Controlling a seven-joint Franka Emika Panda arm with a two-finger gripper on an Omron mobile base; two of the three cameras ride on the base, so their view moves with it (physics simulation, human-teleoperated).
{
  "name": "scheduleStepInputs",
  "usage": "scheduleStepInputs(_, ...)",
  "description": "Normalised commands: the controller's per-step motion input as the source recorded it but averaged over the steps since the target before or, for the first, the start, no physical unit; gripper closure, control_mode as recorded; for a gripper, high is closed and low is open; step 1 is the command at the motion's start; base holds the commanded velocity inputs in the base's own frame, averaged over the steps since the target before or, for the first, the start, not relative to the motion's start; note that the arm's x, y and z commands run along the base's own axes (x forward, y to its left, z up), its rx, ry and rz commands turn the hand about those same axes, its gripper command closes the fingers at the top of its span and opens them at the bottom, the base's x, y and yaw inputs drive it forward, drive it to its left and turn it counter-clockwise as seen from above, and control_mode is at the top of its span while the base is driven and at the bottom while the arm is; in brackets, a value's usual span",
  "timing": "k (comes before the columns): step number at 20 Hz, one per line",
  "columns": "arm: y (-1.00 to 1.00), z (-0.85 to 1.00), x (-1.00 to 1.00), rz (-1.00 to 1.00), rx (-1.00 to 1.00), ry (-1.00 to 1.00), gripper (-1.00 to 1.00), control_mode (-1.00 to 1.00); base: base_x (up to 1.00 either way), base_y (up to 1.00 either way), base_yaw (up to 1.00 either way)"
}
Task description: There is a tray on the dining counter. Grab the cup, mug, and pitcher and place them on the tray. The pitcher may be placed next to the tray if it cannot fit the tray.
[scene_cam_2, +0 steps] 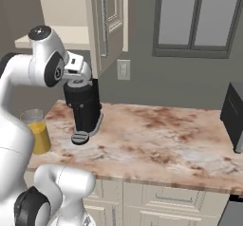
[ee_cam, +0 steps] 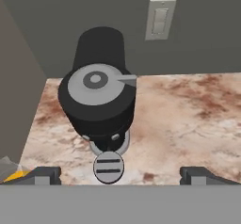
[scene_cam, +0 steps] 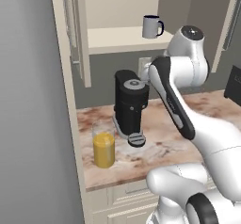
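Above, mug (scene_cam: pixel 152 27) is seen on open cabinet shelf (scene_cam: pixel 123 38); pitcher (scene_cam: pixel 103 145) stands left of coffee machine (scene_cam: pixel 131 104). Gripper (ee_cam: pixel 120 173) jaws are spread wide, nothing held.

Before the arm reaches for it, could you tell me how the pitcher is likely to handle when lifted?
The pitcher looks like smooth clear glass, so it may slip in the pincer. It is roughly two-thirds full of yellow liquid, so probably heavy for its size and apt to slosh if tilted. Its tall cylinder could tip if pushed high.

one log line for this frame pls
gripper: open, empty, above coffee machine | pitcher: on counter left of machine | mug: on cabinet shelf
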Motion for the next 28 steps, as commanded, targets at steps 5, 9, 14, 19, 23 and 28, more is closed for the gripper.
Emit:
scheduleStepInputs(5,0.0,0.22,0.34,0.01,0.0,0.0,-1.0,-1.0,0.0,0.0,0.0)
scheduleStepInputs(9,-0.01,0.21,0.39,0.0,0.0,0.0,-1.0,-1.0,0.0,0.0,0.0)
scheduleStepInputs(14,-0.11,0.26,0.21,0.0,0.0,-0.05,-1.0,-1.0,0.0,0.0,0.0)
scheduleStepInputs(19,-0.13,0.23,0.14,0.0,0.0,-0.05,-1.0,-1.0,0.0,0.0,0.0)
scheduleStepInputs(23,-0.13,0.21,0.17,0.0,0.0,-0.05,-1.0,-1.0,0.0,0.0,0.0)
scheduleStepInputs(28,-0.16,0.1,0.3,0.0,0.0,-0.02,-1.0,-1.0,0.0,0.0,0.0)
